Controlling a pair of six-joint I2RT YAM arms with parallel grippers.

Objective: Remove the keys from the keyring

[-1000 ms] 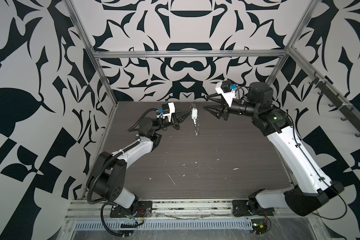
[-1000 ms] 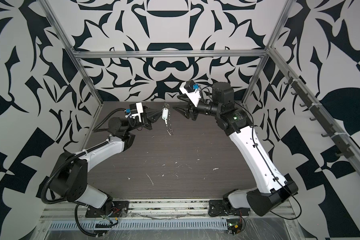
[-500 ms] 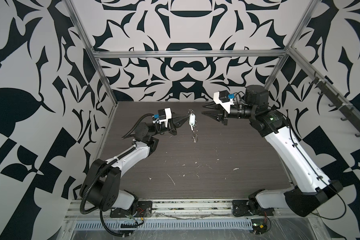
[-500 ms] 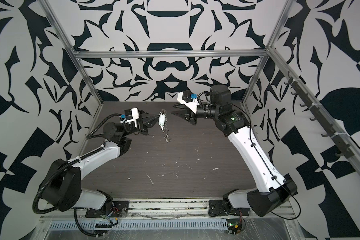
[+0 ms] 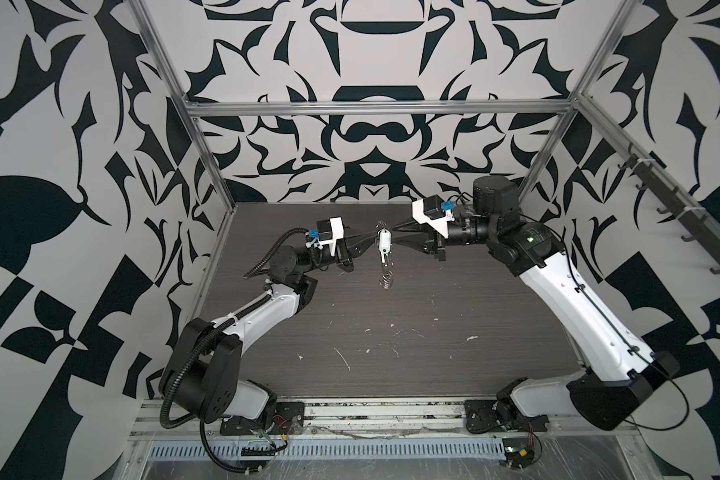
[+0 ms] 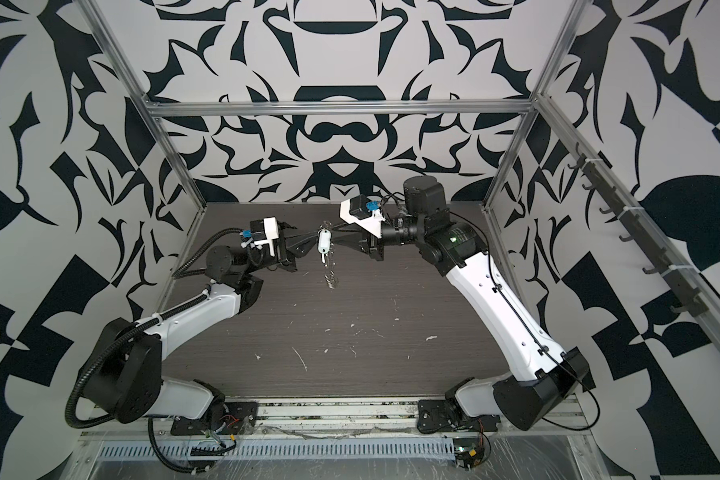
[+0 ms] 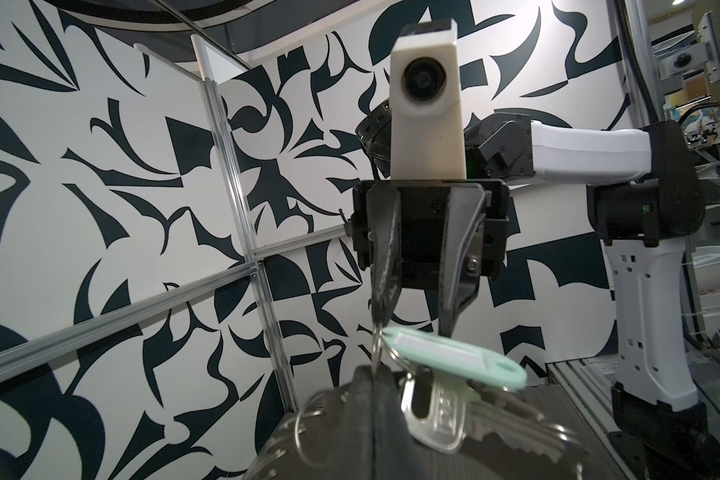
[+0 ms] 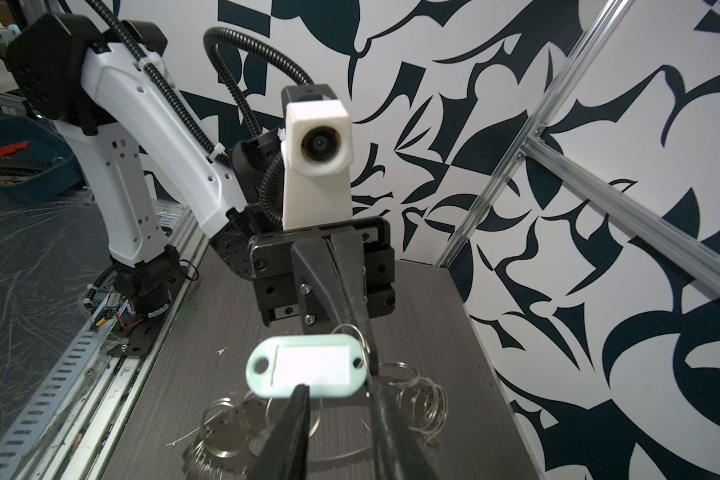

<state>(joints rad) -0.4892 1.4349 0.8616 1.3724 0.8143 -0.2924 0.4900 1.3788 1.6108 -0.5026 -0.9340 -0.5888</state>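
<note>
dark grey wood-grain worktop [image 5: 433,332], flecked with pale scraps. above its far middle, tip to tip: left pincer [image 5: 371,238], closed tight; right pincer [image 5: 395,235], jaws parted. hanging lowest between them, wide flat grey metal ring-shaped keyring [image 5: 385,282] [image 6: 332,282], rim fringed with silver rings, edge-on in both top views; contact with worktop: none. above it, keys [image 6: 324,243]: small silver metal key under white oval plastic tag, right pincer tips either side of tag's upper end, one fingertip [image 8: 302,392] at tag edge. gripped in left pincer: small silver split ring [image 7: 375,349] at top of tag.
</note>
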